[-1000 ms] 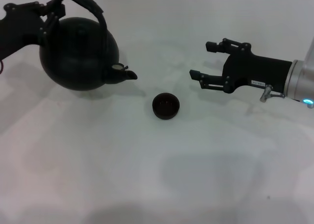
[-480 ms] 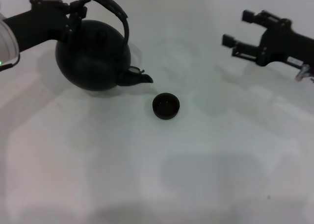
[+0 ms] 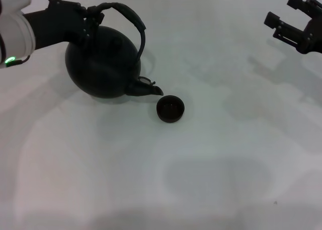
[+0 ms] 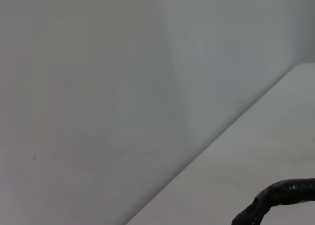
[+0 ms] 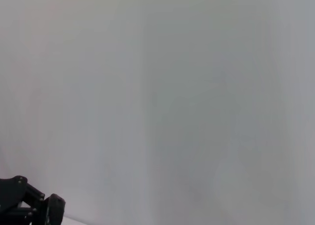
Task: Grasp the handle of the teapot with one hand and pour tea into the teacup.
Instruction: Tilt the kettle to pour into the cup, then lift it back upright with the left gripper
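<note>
The round matte-black teapot (image 3: 103, 64) hangs tilted at the upper left of the head view, its spout (image 3: 147, 89) dipping toward the teacup. My left gripper (image 3: 89, 16) is shut on the arched handle (image 3: 132, 19) near its left end. A piece of that handle (image 4: 275, 198) also shows in the left wrist view. The small dark teacup (image 3: 170, 109) stands upright on the white table, just right of and below the spout tip. My right gripper (image 3: 284, 18) is open at the far upper right, well away from the cup.
The white table (image 3: 161, 179) spreads out in front of the cup. A pale wall fills both wrist views, and dark gripper parts (image 5: 29, 205) show low in the right wrist view.
My left arm has carried the teapot rightward and down, bringing the spout close over the teacup. My right arm has pulled back to the upper right.
</note>
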